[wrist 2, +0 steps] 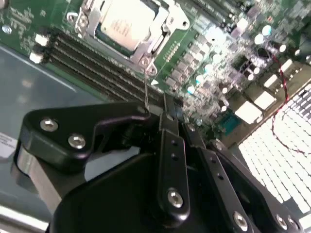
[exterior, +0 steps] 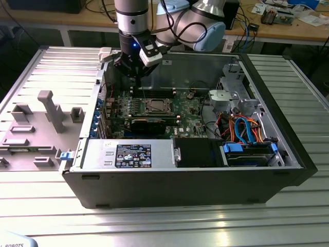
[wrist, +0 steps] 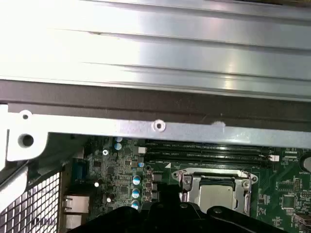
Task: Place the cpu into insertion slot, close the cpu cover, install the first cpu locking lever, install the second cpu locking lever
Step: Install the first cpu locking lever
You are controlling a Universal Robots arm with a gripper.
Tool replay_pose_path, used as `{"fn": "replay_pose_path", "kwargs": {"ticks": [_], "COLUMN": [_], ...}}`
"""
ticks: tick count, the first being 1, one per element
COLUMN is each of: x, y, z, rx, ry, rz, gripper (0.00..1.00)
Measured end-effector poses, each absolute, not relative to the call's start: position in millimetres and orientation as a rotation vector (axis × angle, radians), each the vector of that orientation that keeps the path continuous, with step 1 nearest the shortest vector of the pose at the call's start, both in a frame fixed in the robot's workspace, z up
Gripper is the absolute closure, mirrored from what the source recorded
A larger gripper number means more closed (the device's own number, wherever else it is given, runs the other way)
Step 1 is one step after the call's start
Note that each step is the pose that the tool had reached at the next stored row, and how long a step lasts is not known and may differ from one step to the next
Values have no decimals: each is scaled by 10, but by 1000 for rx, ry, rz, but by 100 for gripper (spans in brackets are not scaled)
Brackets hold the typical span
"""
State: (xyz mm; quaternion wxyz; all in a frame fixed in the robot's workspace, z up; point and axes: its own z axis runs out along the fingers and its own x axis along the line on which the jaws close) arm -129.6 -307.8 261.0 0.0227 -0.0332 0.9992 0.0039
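I've got the arm hanging over the rear of the open computer case, which sits on the ribbed metal tabletop, and the gripper is at roughly 11 o'clock from the insertion slot in the exterior view, just above the board. The cpu is seated in that slot, its dull silver top showing in both wrist views, and the cpu cover lies flat around it, framing the chip. In the second wrist view the jaws look drawn together, tips just beside the socket corner. A thin wire lever runs from that corner up to the tips; I can't tell whether they pinch it or only touch it. The memory slots run alongside the socket. The long black card is at 6 o'clock from the socket.
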Motion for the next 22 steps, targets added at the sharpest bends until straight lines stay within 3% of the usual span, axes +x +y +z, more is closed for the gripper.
{"fn": "replay_pose_path", "kwargs": {"ticks": [22], "x": [-1213], "y": [-3072], "z": [2609], "rx": [-103], "ry": [3094], "rz": [12], "gripper": [89]}}
